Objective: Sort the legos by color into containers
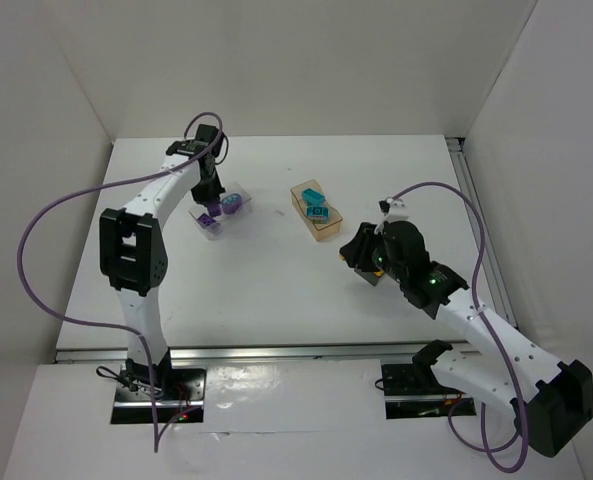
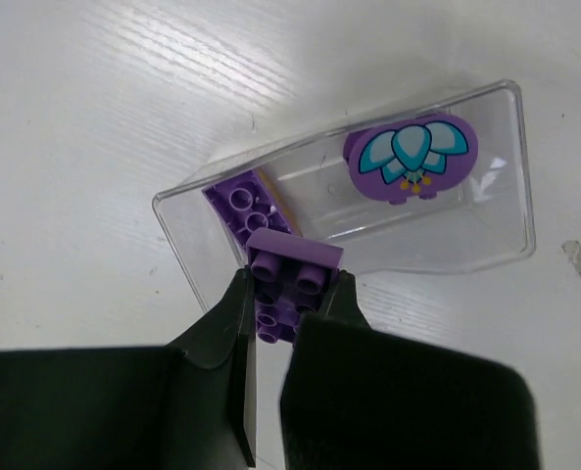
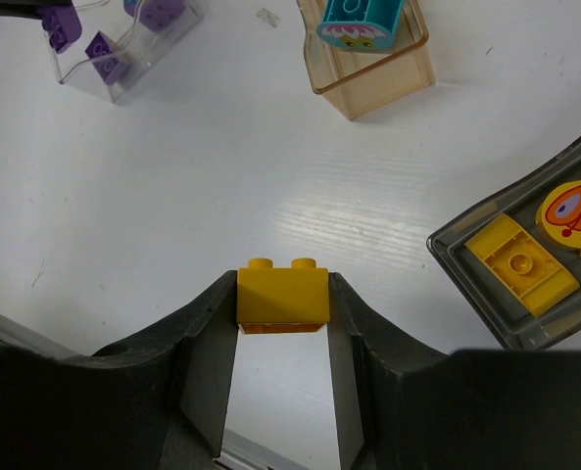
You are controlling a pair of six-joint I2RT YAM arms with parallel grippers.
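Both pincers are clamped on a brick, each at its own box.
From the top camera I see the left pincer pointing down at the near-left end of the clear box on the white table, the tan box with teal pieces well apart to its right, and the right pincer low towards the table's right side. On the left wrist camera the jaws grip a purple brick at the clear box's near corner; I cannot tell whether it touches the rim. Inside lie a second purple brick and a round purple piece with a teal flower. On the right wrist camera the jaws pinch a yellow brick, studs up, over bare table just left of the grey box, which holds a flat yellow plate and a round orange-patterned piece.
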